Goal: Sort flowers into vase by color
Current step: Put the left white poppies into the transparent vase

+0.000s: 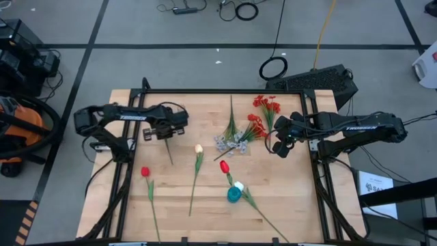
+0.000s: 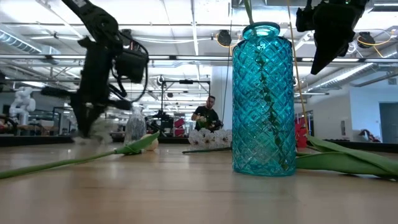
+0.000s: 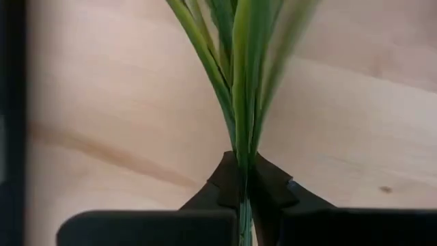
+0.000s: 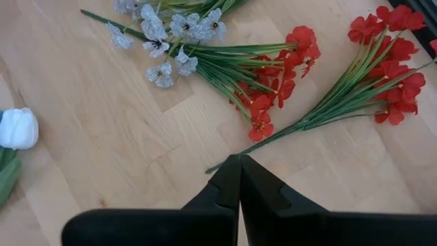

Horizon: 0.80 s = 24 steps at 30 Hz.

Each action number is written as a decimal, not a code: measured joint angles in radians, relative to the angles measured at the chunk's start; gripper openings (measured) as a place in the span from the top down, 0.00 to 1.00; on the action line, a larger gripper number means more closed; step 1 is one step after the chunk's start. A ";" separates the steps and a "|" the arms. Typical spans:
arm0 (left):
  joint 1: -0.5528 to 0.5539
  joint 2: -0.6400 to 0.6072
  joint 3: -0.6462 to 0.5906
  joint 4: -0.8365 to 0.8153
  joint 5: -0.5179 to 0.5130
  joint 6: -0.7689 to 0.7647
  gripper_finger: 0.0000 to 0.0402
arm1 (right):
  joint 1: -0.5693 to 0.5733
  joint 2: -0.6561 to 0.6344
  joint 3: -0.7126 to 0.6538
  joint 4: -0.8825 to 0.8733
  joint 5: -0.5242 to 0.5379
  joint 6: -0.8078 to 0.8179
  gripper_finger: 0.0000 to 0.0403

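Observation:
My left gripper [image 1: 165,137] is over the table's left half, shut on a green sprig [image 1: 168,152]. Its blades fan out past the fingers [image 3: 244,174] and its blossoms are out of the wrist view. My right gripper [image 1: 280,146] hangs shut above the table, near the stem ends of the red clusters [image 4: 287,68]. A teal glass vase [image 1: 234,195] stands near the front and holds a white tulip [image 1: 224,166]. Pale sprigs [image 1: 229,142], a white bud [image 1: 199,148] and two red tulips [image 1: 145,172] lie flat on the wood. My left gripper pinches the sprig between its two fingers where the green blades come together into one bundle [image 3: 244,147]. The fingers come from above. The sprig runs from the fingers toward the near edge [image 1: 170,158]. I cannot tell whether its far end touches the table.
One red tulip lies beside the vase, its stem running toward the near right corner. Another red cluster [image 1: 266,104] lies near the far edge. Bare wood [image 1: 123,205] shows around the left tulip. A black frame [image 1: 205,91] borders the table.

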 joint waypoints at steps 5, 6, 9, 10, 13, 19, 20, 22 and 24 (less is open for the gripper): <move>0.001 -0.219 -0.002 -0.019 -0.145 -0.005 0.97 | 0.000 0.000 0.000 0.009 0.001 0.000 1.00; 0.002 -0.276 -0.002 -0.015 -0.186 -0.006 0.97 | 0.000 0.000 0.000 0.014 0.002 0.000 1.00; 0.002 -0.448 -0.002 0.055 -0.330 0.043 0.97 | 0.001 0.000 0.000 0.033 0.059 -0.005 1.00; 0.002 -0.502 -0.002 0.096 -0.382 0.099 0.97 | 0.000 0.001 0.000 0.034 0.095 -0.005 1.00; 0.003 -0.629 -0.002 0.300 -0.475 0.360 0.97 | 0.000 0.005 0.000 0.034 0.164 -0.006 1.00; 0.002 -0.687 0.000 0.868 -0.505 0.890 0.97 | 0.000 0.005 0.000 0.049 0.164 -0.007 1.00; 0.002 -0.673 0.000 0.934 -0.501 0.972 0.97 | 0.000 0.005 0.000 0.053 0.165 -0.007 1.00; 0.002 -0.635 0.000 1.034 -0.480 1.129 0.98 | 0.000 0.005 0.000 0.062 0.165 -0.007 1.00; 0.007 -0.588 0.000 1.086 -0.451 1.261 0.98 | 0.000 0.006 0.000 0.073 0.165 -0.007 1.00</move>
